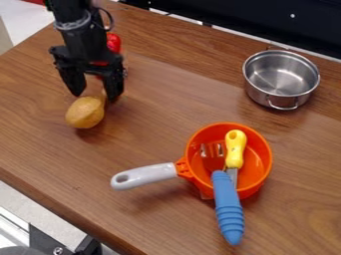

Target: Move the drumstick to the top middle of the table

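On the table [160,107], the drumstick [85,112] lies left of the pot [279,74] and pan [258,147]. The pot stands behind the pan, which holds utensils [235,144].

Bright, even light; soft shadows

Tabletop [176,107] well lit, source out of view. Soft shadow hugs lower left of orange pan [258,149], spreads below its grey handle [150,175]. Pale sheen on the wood above the pan. Steel pot [259,93], above and right of pan, has bright highlights inside. Black panel [266,25], farther above pan, reads very dark.
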Motion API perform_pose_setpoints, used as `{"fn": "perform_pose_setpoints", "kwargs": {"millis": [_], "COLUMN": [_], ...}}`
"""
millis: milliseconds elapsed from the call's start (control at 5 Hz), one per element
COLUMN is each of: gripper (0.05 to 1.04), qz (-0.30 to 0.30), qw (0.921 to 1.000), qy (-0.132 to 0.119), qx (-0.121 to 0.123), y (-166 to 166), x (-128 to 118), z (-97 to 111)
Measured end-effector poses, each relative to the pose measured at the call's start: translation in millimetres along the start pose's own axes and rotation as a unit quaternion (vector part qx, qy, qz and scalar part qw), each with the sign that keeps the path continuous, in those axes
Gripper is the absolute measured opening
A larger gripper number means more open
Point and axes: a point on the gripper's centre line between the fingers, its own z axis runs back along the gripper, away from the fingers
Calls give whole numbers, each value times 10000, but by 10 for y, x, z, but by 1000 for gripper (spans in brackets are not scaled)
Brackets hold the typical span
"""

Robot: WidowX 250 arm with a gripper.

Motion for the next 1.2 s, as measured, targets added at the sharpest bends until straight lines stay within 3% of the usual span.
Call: {"fn": "perform_pose_setpoints", "kwargs": {"millis": [200, 400, 800, 1000, 1200], "gripper": [998, 951, 413, 274, 274], "qz": [-67, -74, 40, 106, 226], "qw": [10000, 9996, 9989, 9985, 9979], "qy": [26, 6, -16, -5, 39], "qx": [50, 273, 477, 540, 608], "y": [-57, -76, -103, -102, -97], "x": [-14, 0, 31, 8, -4], "z": [-100, -140, -171, -177, -168]}}
